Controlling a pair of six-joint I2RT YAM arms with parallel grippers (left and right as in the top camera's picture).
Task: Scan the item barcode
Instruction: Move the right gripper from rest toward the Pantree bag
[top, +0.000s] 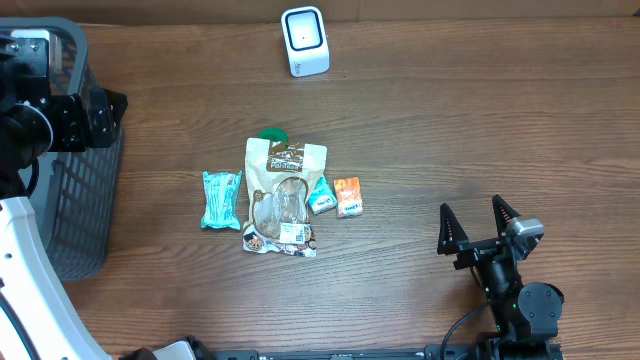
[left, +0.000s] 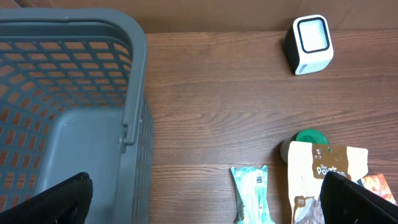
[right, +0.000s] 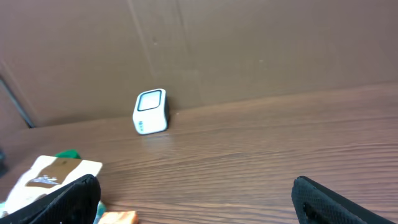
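1. Grey mesh basket (top: 60, 255): stands at the left edge of the wooden table (top: 450, 120).
2. Left gripper (left: 206, 180): positioned over the basket's right wall, jaws spread wide, nothing between them.
3. Teal packet (top: 221, 199): lies flat, just left of the pouch. Print not legible.
4. Pouch (top: 284, 195): the item for scanning lies flat at table centre, untouched by either gripper. It has a brown label panel with white lettering, too small to read, and a white sticker near its lower edge.
5. Green lid (top: 273, 135): shows at the pouch's far edge.
6. Small teal packet (top: 321, 196) and orange packet (top: 348, 196): side by side against the pouch's right edge.
7. White scanner (top: 304, 40): at the far table edge, well apart from the pouch.
8. Right gripper (top: 470, 210): at the near right, jaws fully apart, empty.
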